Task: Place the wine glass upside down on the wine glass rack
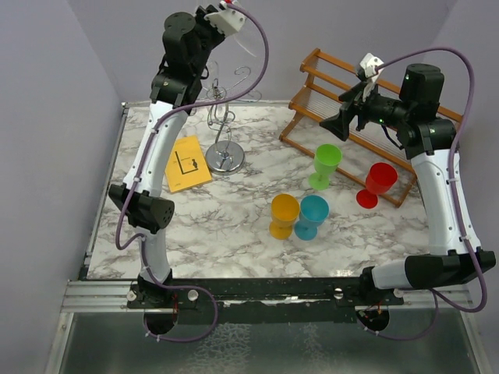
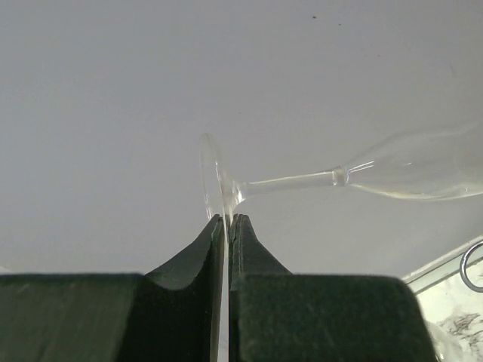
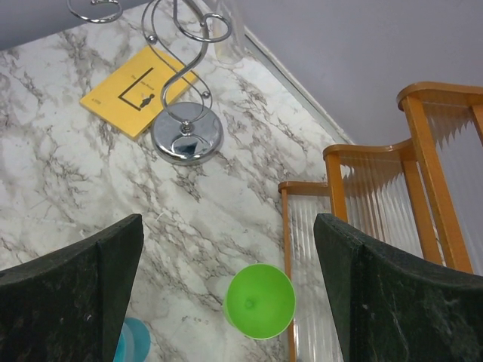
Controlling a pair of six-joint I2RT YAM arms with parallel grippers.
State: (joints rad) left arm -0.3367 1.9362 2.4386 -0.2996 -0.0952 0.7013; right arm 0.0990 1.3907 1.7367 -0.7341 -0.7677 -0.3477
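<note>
The clear wine glass point(image 2: 407, 170) lies sideways in the left wrist view, bowl to the right, stem level. My left gripper point(image 2: 227, 219) is shut on the rim of its round foot point(image 2: 213, 185). In the top view this gripper point(image 1: 231, 22) is raised high at the back, above the chrome wine glass rack point(image 1: 224, 117), and the glass point(image 1: 246, 48) shows only faintly. One rack curl point(image 2: 472, 264) shows low on the right. My right gripper point(image 3: 228, 222) is open and empty, held above the table near the wooden rack point(image 1: 337, 121). It looks toward the chrome rack's disc base point(image 3: 186, 134).
A yellow card point(image 1: 187, 164) lies left of the chrome base. Green point(image 1: 325, 165), red point(image 1: 379, 184), orange point(image 1: 283, 215) and blue point(image 1: 313, 216) plastic goblets stand mid-table. A brown wooden slatted rack point(image 1: 327, 86) stands at the back right. Walls close off the back and sides.
</note>
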